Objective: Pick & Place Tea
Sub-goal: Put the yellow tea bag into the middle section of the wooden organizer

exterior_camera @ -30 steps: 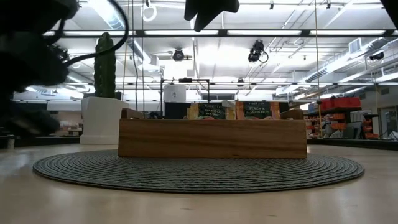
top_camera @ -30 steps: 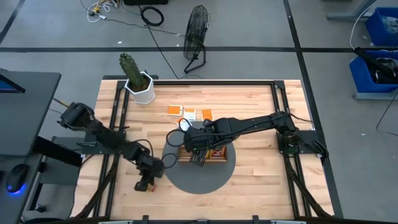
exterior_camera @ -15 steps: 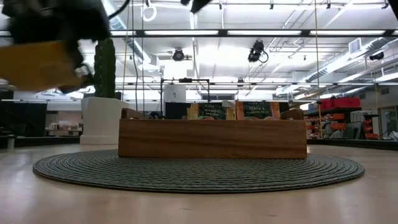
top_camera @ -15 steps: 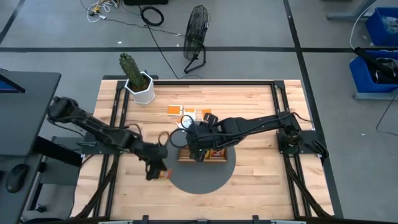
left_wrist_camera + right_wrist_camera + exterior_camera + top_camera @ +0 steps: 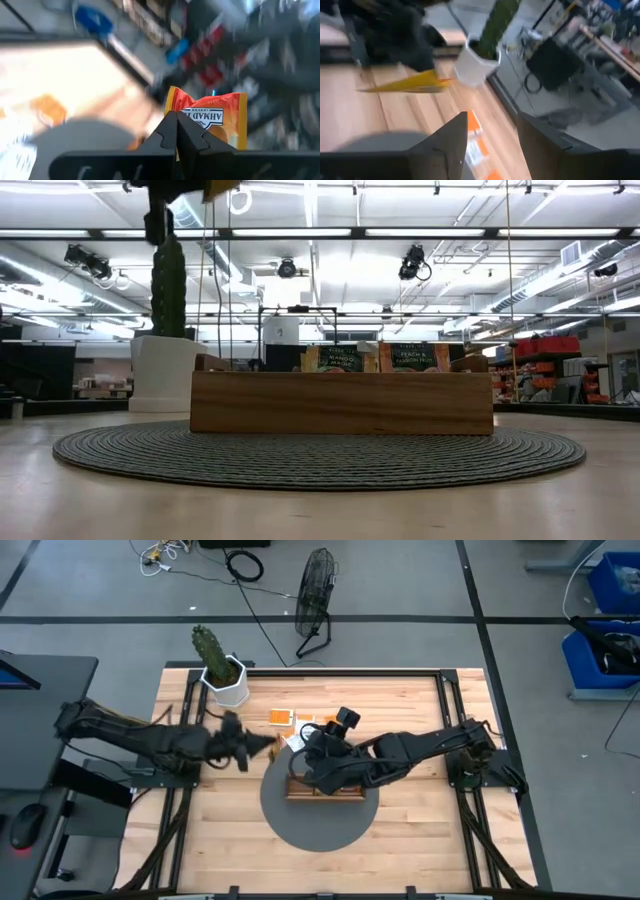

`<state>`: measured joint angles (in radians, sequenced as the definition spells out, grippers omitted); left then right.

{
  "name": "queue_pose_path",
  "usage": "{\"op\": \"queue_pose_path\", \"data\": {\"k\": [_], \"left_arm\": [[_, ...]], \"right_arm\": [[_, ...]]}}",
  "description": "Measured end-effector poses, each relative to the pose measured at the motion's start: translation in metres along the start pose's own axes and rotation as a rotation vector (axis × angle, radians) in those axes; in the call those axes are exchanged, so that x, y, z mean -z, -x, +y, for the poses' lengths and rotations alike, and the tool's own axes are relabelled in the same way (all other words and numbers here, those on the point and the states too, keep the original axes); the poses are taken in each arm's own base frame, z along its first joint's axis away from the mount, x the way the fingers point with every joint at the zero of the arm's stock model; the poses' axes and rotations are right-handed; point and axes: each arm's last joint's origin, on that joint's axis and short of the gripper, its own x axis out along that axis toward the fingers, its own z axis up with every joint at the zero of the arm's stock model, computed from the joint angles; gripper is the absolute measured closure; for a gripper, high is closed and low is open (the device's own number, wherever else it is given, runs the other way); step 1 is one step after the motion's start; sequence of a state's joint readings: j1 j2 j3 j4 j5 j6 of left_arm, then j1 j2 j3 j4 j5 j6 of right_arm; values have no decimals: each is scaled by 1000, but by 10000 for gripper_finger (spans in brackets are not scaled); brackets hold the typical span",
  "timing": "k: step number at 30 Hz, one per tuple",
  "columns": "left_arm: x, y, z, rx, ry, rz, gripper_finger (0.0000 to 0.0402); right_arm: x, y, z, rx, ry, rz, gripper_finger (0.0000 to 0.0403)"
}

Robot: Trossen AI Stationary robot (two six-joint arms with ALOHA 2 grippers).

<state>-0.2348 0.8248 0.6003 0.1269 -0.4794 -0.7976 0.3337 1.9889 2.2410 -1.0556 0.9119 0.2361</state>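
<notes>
My left gripper is pinching an orange tea sachet, fingers pressed together on its lower edge; its white label reads "AHMAD" with "LONDON" under it. From above, that gripper hangs over the wooden table, between the white cactus pot and the wooden tray. The low camera catches only a corner of the sachet at the top of its frame.

My right gripper is partly open and holds nothing. It sits above the tray's far side, and my right arm covers much of the tray from overhead, so I cannot count what is inside from there. The low view shows the tray standing on the round grey mat, with two dark-labelled sachets upright in it: one partly legible as "MANGO", the other as "PEACH & PASSION FRUIT".

About three loose sachets, orange and white, lie on the table beyond the tray, partly hidden by my right wrist. A black floor fan stands off the table's far edge.
</notes>
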Motion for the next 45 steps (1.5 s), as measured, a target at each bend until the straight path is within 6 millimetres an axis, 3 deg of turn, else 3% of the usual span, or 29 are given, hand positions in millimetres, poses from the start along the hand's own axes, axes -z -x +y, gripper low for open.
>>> {"op": "queue_pose_path", "data": {"k": [8, 17, 23, 37, 45], "left_arm": [[-34, 15, -10, -36, 145, -397, 401], [-49, 21, -18, -24, 154, -584, 401], [-57, 27, -18, -81, 224, -701, 401], [-61, 22, -17, -63, 281, -756, 401], [-61, 22, -17, -62, 283, -758, 401]], "right_arm": [[-25, 2, 2, -24, 16, -178, 224], [-44, -17, -13, -196, -108, -282, 224], [-50, -27, -23, -187, -181, -322, 224], [-50, -83, -25, -167, -243, -343, 224], [-58, -93, -35, -175, -312, -423, 224]]}}
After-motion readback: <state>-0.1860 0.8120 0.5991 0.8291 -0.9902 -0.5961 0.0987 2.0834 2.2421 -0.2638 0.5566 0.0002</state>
